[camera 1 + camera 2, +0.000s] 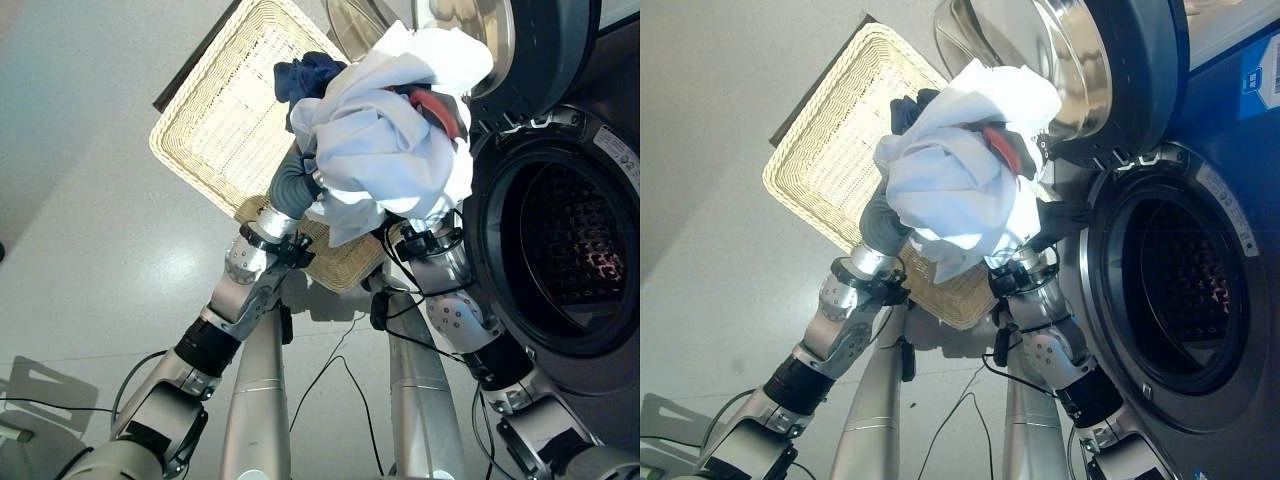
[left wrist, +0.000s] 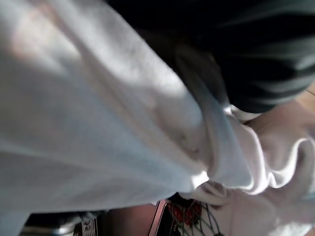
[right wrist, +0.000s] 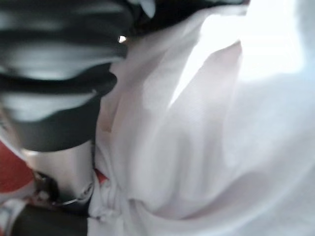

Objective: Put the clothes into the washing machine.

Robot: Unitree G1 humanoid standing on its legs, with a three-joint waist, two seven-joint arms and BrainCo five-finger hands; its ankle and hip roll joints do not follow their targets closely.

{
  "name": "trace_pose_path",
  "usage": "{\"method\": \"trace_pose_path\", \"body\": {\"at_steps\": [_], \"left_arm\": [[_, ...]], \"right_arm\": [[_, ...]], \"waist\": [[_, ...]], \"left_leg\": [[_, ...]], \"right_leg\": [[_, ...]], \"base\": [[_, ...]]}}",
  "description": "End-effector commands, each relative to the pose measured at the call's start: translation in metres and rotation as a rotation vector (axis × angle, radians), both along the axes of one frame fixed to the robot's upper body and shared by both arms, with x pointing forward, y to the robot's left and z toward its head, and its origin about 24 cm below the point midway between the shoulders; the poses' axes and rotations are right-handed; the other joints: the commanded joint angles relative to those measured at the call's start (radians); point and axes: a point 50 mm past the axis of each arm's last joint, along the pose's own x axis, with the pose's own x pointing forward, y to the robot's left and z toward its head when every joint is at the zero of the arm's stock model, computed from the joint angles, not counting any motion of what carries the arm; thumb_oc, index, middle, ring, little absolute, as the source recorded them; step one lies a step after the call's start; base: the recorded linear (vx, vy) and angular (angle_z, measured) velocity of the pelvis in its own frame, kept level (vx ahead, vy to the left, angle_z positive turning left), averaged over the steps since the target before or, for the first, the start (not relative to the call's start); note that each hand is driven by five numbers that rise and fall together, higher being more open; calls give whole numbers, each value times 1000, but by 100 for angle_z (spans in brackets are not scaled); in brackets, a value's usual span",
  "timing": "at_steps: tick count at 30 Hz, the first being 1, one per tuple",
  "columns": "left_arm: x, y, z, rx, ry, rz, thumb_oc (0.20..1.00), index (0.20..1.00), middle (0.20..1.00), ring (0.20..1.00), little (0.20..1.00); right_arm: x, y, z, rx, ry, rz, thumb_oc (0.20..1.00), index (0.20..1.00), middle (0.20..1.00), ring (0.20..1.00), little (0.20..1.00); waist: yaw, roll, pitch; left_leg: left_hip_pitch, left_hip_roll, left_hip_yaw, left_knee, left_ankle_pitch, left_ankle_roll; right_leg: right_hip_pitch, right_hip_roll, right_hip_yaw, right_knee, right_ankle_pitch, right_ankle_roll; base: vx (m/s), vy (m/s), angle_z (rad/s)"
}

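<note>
A bundle of clothes, mostly white cloth (image 1: 385,140) with some red and black showing on it, is held up between both hands. My left hand (image 1: 292,188) is under the bundle's left side, its dark cover showing. On the bundle's right side, my right hand (image 1: 1058,217) is pressed in from below. The bundle hangs over the near corner of the wicker basket (image 1: 225,110), just left of the washing machine's open drum (image 1: 580,240). White cloth (image 2: 98,123) lies close against the left wrist camera, and more of it (image 3: 206,147) against the right.
The washer's round door (image 1: 520,50) stands swung open above the drum, close behind the bundle. The wicker basket sits on the pale floor (image 1: 90,250) to the left, with a dark board edge (image 1: 190,65) behind it.
</note>
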Motion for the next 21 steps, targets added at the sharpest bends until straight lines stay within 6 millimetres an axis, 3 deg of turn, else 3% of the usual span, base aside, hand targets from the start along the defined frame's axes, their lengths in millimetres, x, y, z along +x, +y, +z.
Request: {"method": "trace_pose_path", "body": {"at_steps": [1, 21], "left_arm": [[-33, -35, 27, 63, -221, -218, 200, 200, 200, 200, 200], [-30, -37, 19, 79, -175, -135, 200, 200, 200, 200, 200]], "right_arm": [[-21, 21, 22, -6, -119, 152, 200, 200, 200, 200, 200], [-28, 26, 18, 140, -96, 400, 200, 200, 200, 200, 200]], "waist": [[-23, 22, -16], [-17, 28, -16]], "left_leg": [[-6, -81, 26, 95, -99, 26], [-19, -83, 21, 89, -92, 25]], "right_leg": [[88, 39, -83, -373, 311, 103], [77, 34, -88, -373, 312, 106]], "base": [[0, 0, 0], [0, 0, 0]]}}
